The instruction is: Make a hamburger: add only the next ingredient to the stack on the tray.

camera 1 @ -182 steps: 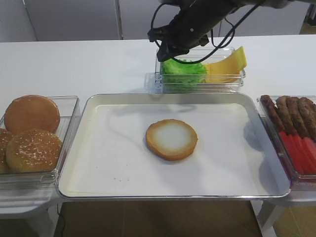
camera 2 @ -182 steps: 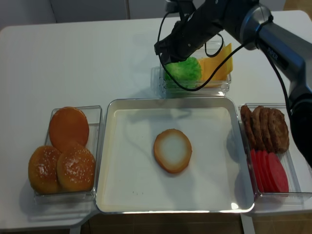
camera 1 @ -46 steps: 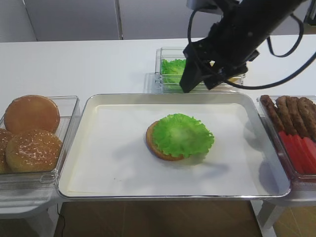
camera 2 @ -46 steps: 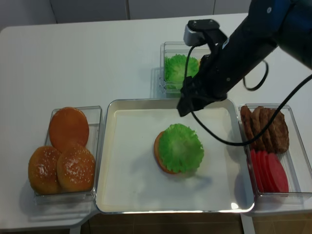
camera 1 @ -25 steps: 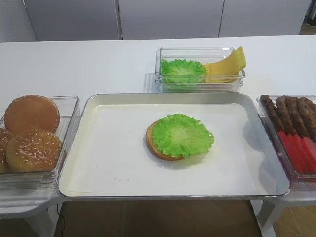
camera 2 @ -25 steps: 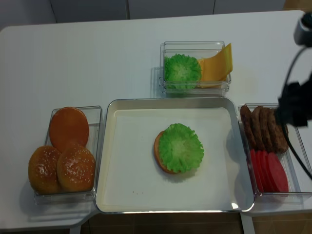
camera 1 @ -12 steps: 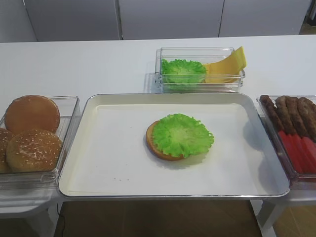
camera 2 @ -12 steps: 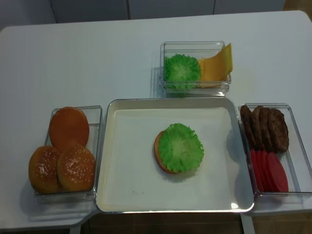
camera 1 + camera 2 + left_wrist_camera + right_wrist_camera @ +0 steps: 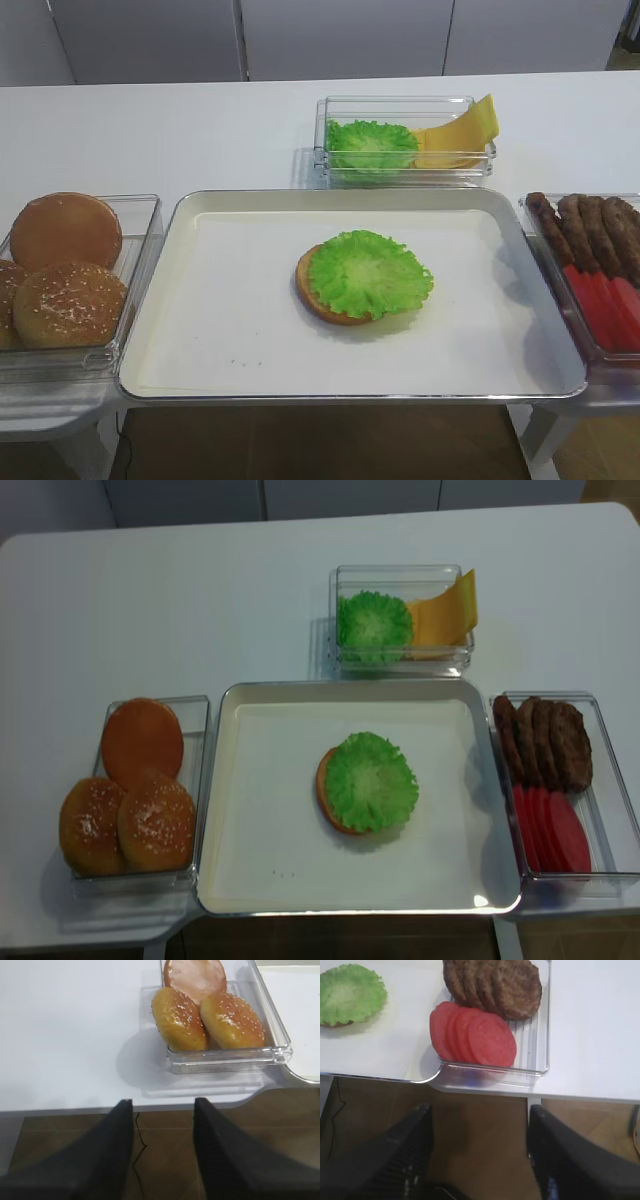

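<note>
White table [image 9: 180,130] | lettuce [image 9: 370,273] on bun [image 9: 326,800], tray [image 9: 500,350] | patties [image 9: 495,982], tomato [image 9: 475,1035] box beside | my right claw [image 9: 479,1160] wide, empty; left [image 9: 162,1155] looks parted, blurry

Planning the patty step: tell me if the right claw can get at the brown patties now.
Probably yes: the right claw is open and empty, off the table edge, and the patties lie uncovered in their open box, tomato slices beside them.

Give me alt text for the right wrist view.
The open right pincer hangs empty below the table edge. Above it, tomato slices and patties fill a clear box; the lettuce leaf lies top left.
</note>
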Controlling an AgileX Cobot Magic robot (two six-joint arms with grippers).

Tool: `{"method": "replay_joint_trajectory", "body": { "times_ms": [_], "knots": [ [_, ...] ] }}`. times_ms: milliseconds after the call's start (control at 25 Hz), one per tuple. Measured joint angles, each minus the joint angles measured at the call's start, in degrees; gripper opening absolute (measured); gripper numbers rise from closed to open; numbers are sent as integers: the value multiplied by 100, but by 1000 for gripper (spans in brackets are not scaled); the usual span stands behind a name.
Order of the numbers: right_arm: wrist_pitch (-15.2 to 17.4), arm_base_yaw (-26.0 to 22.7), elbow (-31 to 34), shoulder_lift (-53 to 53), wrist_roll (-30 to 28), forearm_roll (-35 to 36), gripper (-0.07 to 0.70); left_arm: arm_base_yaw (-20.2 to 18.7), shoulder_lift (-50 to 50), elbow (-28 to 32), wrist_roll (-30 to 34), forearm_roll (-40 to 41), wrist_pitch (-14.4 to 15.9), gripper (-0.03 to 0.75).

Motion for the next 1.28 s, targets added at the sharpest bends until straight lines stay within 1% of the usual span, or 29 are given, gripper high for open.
{"method": "replay_joint_trajectory", "body": {
  "times_ms": [200, 320, 600, 720, 920, 1000, 1280],
  "knots": [
    [47, 0, 163, -1004, 44, -16, 446, 0, 0, 0, 0, 0, 0, 302],
    [61, 0, 343, -1424, 59, -32, 446, 0, 0, 0, 0, 0, 0, 302],
    [69, 0, 881, -1600, 134, -42, 445, 0, 0, 0, 0, 0, 0, 302],
    [-155, 0, 1113, -1600, 293, -81, 446, 0, 0, 0, 0, 0, 0, 302],
    [-622, 0, 1240, -1600, 363, -258, 445, 0, 0, 0, 0, 0, 0, 302],
    [-644, 0, 1334, -1600, 363, -271, 445, 0, 0, 0, 0, 0, 0, 302],
    [-655, 0, 1339, -1600, 363, -271, 438, 0, 0, 0, 0, 0, 0, 302]
  ]
}}
